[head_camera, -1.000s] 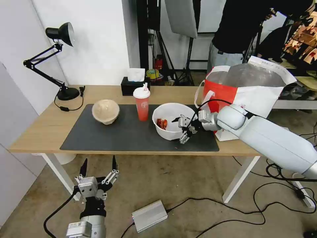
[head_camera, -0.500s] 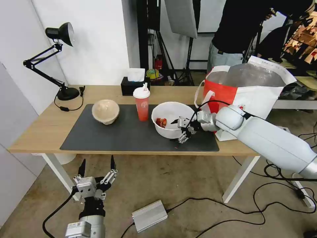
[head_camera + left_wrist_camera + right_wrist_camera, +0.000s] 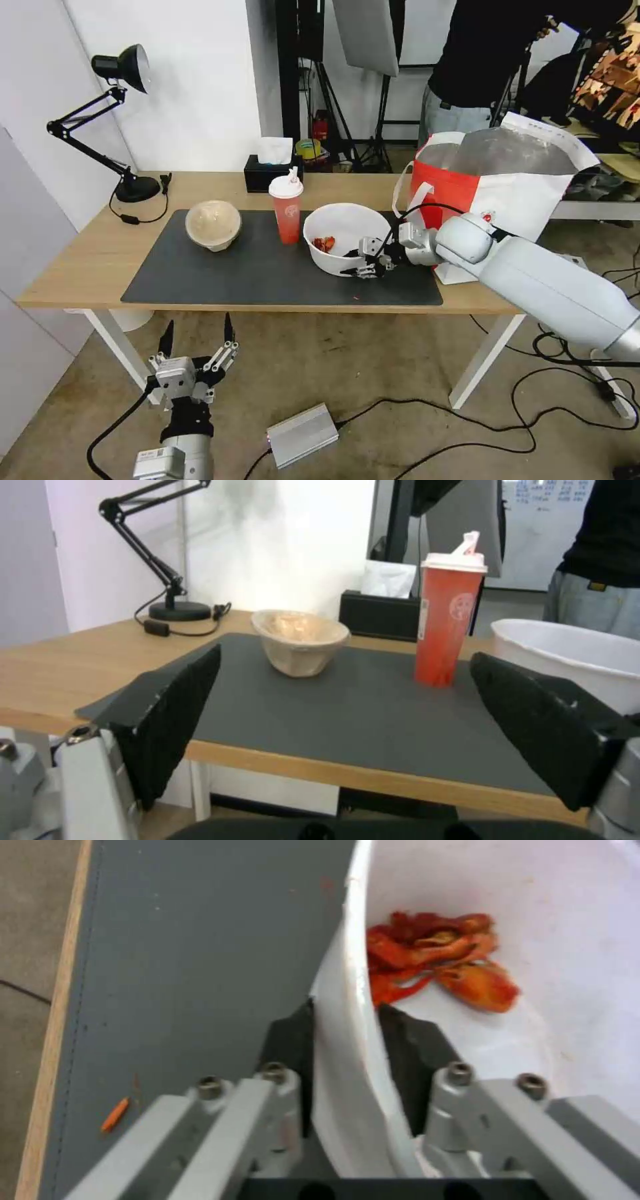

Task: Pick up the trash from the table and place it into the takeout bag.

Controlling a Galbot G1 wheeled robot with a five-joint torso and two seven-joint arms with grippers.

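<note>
On the dark grey rectangular mat [image 3: 267, 270] of the long light wood table [image 3: 80, 263], the large white plastic bowl with red scraps [image 3: 340, 233] sits at about 3 o'clock from the mat's centre. Right gripper [image 3: 363, 265] closing on its near rim at roughly 5 o'clock of the bowl: 1 black pad outside the wall, 1 inside, rim between, not yet pinched; a thin-wall pinch looks the likeliest way to lift so wide a bowl. Red scraps [image 3: 437, 957] lie loose inside, just past the inner pad, so tilting risks a spill. 1 small orange crumb [image 3: 115, 1114] on the mat near the edge. Red-and-white takeout bag with white handles and foil lining [image 3: 507, 177] stands at 3 o'clock of the bowl, mouth open, just beside it. Tall red drink cup with white lid [image 3: 286, 210] at 9 o'clock of the bowl, close; beige round lidded bowl [image 3: 213, 225] farther the same way. Black tissue box [image 3: 269, 175] at 12 o'clock of the cup. Left gripper [image 3: 197, 333] parked below the table edge, fingers spread, empty.
</note>
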